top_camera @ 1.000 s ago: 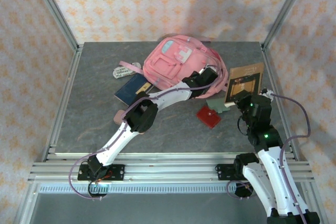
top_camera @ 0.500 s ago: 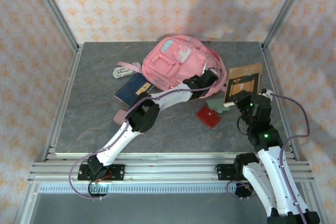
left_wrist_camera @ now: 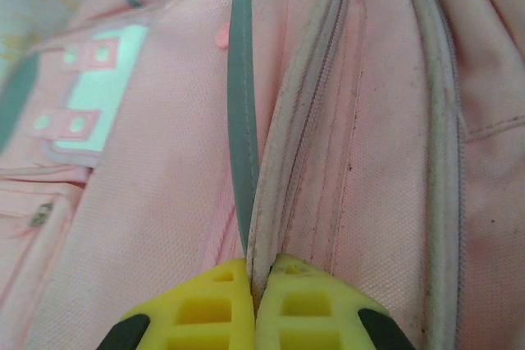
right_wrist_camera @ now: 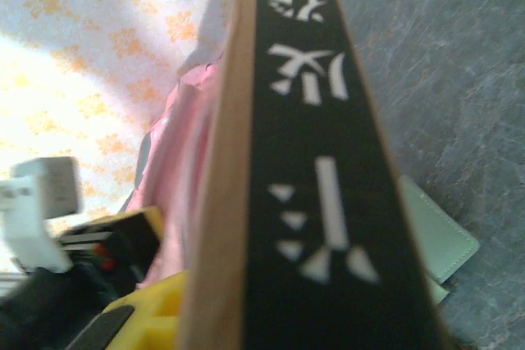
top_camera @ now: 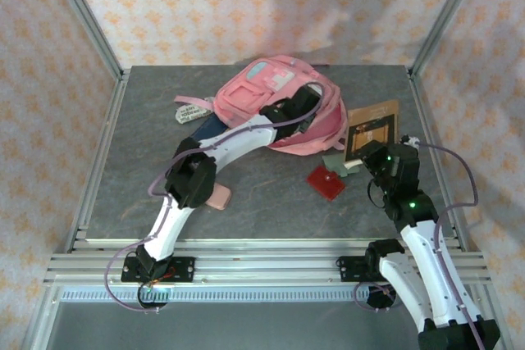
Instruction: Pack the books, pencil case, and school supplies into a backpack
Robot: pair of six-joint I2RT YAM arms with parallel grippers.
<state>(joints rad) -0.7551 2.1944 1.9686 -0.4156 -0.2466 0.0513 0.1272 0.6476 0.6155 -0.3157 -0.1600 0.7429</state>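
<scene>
Grey tabletop point(top_camera: 148, 178), peach patterned walls point(top_camera: 246, 6), aluminium frame posts point(top_camera: 86, 14).

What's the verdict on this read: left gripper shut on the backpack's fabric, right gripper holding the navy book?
One error: the right gripper holds the brown book, not the navy one, as the top external view shows. The rest is correct: the left gripper is shut on the backpack, pinching its fabric.

The right gripper point(right_wrist_camera: 275, 325) holds the brown book point(right_wrist_camera: 316, 153) edge-on, pink backpack point(right_wrist_camera: 176, 141) to its left, green card point(right_wrist_camera: 439, 239) to its right.
</scene>
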